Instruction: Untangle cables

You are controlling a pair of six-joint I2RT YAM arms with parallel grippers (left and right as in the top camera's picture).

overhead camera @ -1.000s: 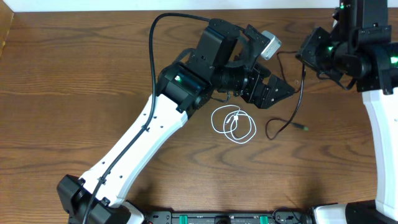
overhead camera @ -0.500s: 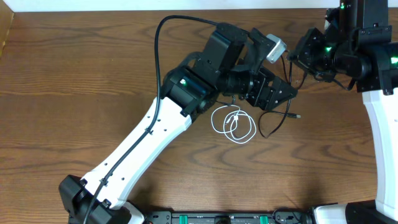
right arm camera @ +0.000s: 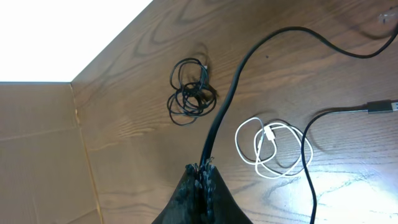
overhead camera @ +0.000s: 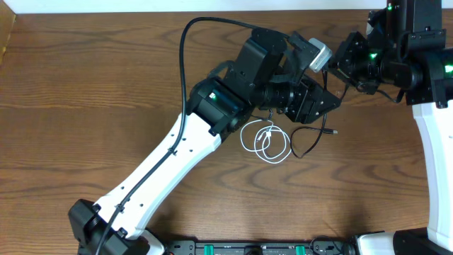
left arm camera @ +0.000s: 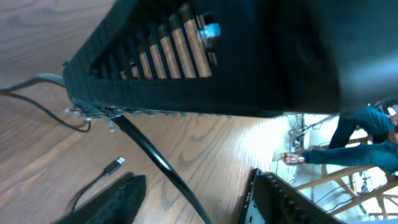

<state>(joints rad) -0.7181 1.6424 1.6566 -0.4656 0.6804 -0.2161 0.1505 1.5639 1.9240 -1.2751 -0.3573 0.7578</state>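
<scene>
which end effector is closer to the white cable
Left. Seen from overhead, the left end effector is just up-right of the white cable; the right end effector lies farther that way.

Left arm [overhead camera: 170, 159]: a long white link shell dotted with small dark fasteners, ending in black, blocky joint housings; a green indicator light [overhead camera: 216, 90] glows on the housing above the shell. A thick black arm cable [overhead camera: 181, 71] arcs from the upper housings and runs along the white link. A grey-white camera module [overhead camera: 318, 53] sits at the wrist. Left gripper [overhead camera: 334, 100]: black, with ribbed finger pads [left arm camera: 143, 93] and a bright screw head [left arm camera: 210, 30]. Right arm [overhead camera: 433, 142]: white link, black housings, green lamps [overhead camera: 369, 55]. Right gripper [right arm camera: 203, 169]: black, tapered, finely ribbed.
</scene>
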